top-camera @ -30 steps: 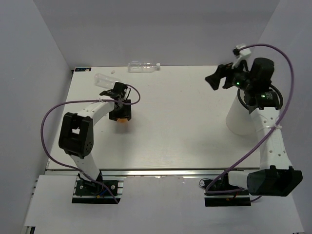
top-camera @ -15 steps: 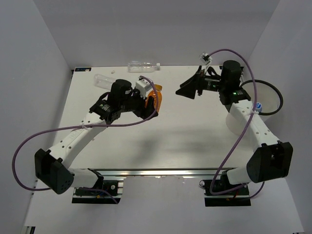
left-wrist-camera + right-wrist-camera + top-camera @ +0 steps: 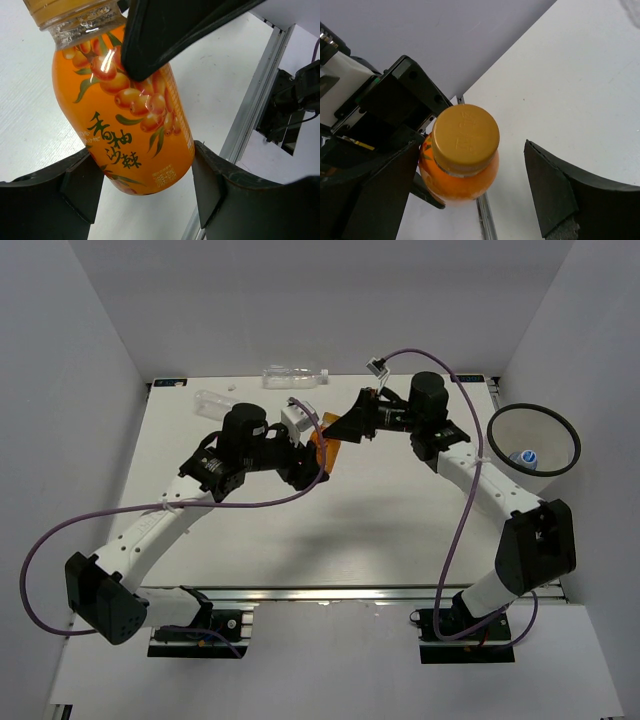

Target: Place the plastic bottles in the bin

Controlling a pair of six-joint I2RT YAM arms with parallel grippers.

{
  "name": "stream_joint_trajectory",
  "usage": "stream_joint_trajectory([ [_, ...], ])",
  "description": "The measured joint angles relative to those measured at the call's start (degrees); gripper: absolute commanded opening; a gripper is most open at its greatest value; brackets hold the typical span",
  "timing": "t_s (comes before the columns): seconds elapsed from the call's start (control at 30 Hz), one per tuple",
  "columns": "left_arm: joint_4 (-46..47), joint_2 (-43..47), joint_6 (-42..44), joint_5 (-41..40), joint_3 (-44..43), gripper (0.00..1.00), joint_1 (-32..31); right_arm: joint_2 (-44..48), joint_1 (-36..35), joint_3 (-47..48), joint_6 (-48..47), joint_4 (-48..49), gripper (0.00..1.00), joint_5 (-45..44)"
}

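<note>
Left end effector (image 3: 312, 447) has the stubby orange bottle (image 3: 326, 448) clamped at its lower body, a finger on each flank, jaws partly closed. From the left wrist you can read the berry label plainly, with the pads (image 3: 80, 187) pressed against the bottle's sides. The bottle is held over the far middle of the table (image 3: 380, 530), with its yellow cap (image 3: 465, 135) pointing toward the right arm.

Right end effector (image 3: 345, 425) is right there at the cap end, spread as wide as it goes, with one finger on each side of the neck and nothing gripped. One finger crosses in front of the bottle's shoulder; whether it touches, I cannot tell.

Over at the right edge stands the white bin (image 3: 550, 428), and a blue-capped bottle (image 3: 522, 457) lies inside it. Two clear bottles lie by the far edge: one (image 3: 295, 376) against the back wall, the other (image 3: 212, 401) nearer the left corner.
</note>
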State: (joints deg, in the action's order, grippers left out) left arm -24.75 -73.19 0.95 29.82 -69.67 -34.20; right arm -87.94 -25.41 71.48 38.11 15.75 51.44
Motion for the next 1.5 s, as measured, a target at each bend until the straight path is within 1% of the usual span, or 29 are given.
stream_joint_trajectory([
  [0.03,0.0,0.0,0.0,-0.1,0.3,0.0,0.2,-0.2,-0.4,0.0,0.3,0.0,0.89,-0.5],
  [0.1,0.6,0.0,0.0,-0.1,0.6,0.0,0.1,-0.4,-1.6,0.0,0.5,0.0,0.85,-1.7],
  [0.13,1.0,0.0,0.0,-0.2,0.6,0.0,0.0,-0.4,-2.3,0.0,0.6,0.2,0.82,-2.1],
  [0.17,1.4,0.1,0.0,-0.3,0.6,0.0,-0.1,-0.4,-3.0,0.0,0.7,0.4,0.76,-2.3],
  [0.2,1.7,0.1,0.0,-0.5,0.6,0.0,-0.1,-0.6,-3.4,0.2,0.8,0.4,0.72,-2.4],
  [0.23,1.8,0.2,0.1,-0.9,0.6,0.0,-0.1,-0.7,-3.8,0.4,0.9,0.5,0.66,-2.4],
  [0.27,1.7,0.2,0.1,-1.3,0.6,0.0,-0.2,-1.0,-4.2,0.8,0.8,0.7,0.52,-2.9],
  [0.3,1.7,0.3,0.2,-1.6,0.5,0.0,-0.1,-1.3,-4.3,1.0,1.0,1.0,0.44,-3.1],
  [0.33,1.8,0.4,0.2,-1.9,0.5,0.02,-0.1,-1.5,-4.3,1.2,1.0,1.3,0.31,-3.1],
  [0.37,1.8,0.4,0.2,-2.1,0.5,0.16,-0.1,-1.7,-4.3,1.2,1.3,1.3,0.26,-3.1],
  [0.4,1.8,0.4,0.2,-2.4,0.5,0.44,-0.1,-1.7,-4.3,1.2,1.4,1.6,0.23,-3.2],
  [0.43,1.9,0.4,0.2,-2.9,0.5,0.98,-0.1,-1.7,-4.3,1.3,1.3,1.6,0.21,-3.5],
  [0.47,1.9,0.5,0.5,-3.8,0.5,0.98,-0.1,-1.7,-4.3,1.4,1.4,1.6,0.18,-3.7],
  [0.53,2.2,0.8,0.2,-6.0,0.5,0.98,-0.1,-1.7,-4.2,2.3,0.5,0.3,0.16,-5.7],
  [0.63,2.5,1.6,-0.2,-10.4,0.5,0.98,-0.2,-1.6,-3.5,3.8,-1.8,-2.8,0.16,-9.9],
  [0.73,2.6,3.2,-1.6,-17.6,0.3,0.98,-0.2,-0.9,-1.2,4.9,-5.1,-6.9,0.14,-15.5],
  [0.8,2.6,3.7,-3.2,-24.5,-0.5,0.98,-0.1,0.0,2.3,5.9,-6.7,-9.9,0.13,-18.6],
  [0.87,2.7,3.1,-5.3,-30.9,-1.9,0.98,0.7,0.7,7.1,7.5,-8.2,-13.0,0.13,-21.5],
  [0.9,2.7,2.3,-6.5,-32.6,-2.9,0.98,2.0,1.1,10.0,8.9,-9.5,-15.1,0.13,-23.6],
  [1.0,2.1,-4.0,-11.8,-35.5,-8.7,0.98,10.2,3.1,17.6,12.9,-15.2,-20.7,0.15,-32.6],
  [1.07,0.4,-10.9,-15.9,-37.9,-14.8,0.98,16.3,5.6,20.2,14.6,-19.4,-23.8,0.16,-39.9],
  [1.17,-3.5,-22.5,-21.4,-41.6,-24.6,0.98,23.0,11.2,22.0,15.4,-25.6,-27.1,0.17,-51.0],
  [1.3,-10.4,-38.3,-27.7,-44.6,-38.8,0.98,27.8,17.0,25.2,16.3,-30.5,-31.3,0.19,-63.8],
  [1.37,-13.3,-45.9,-30.1,-44.9,-46.2,0.98,29.4,19.0,27.8,15.8,-31.8,-33.6,0.27,-69.6],
  [1.4,-14.7,-50.0,-31.2,-44.8,-50.1,0.98,30.0,19.7,29.0,15.3,-32.3,-34.7,0.33,-72.3],
  [1.43,-15.2,-53.1,-32.1,-44.7,-52.9,0.98,30.5,20.3,29.9,14.5,-32.6,-35.5,0.52,-74.4],
  [1.47,-15.6,-56.0,-33.1,-44.4,-54.9,0.98,31.1,20.9,30.6,13.3,-32.7,-36.3,0.66,-76.4],
  [1.5,-15.5,-58.2,-34.1,-43.8,-56.0,0.98,31.6,21.2,31.1,12.1,-32.8,-37.6,0.83,-78.1],
])
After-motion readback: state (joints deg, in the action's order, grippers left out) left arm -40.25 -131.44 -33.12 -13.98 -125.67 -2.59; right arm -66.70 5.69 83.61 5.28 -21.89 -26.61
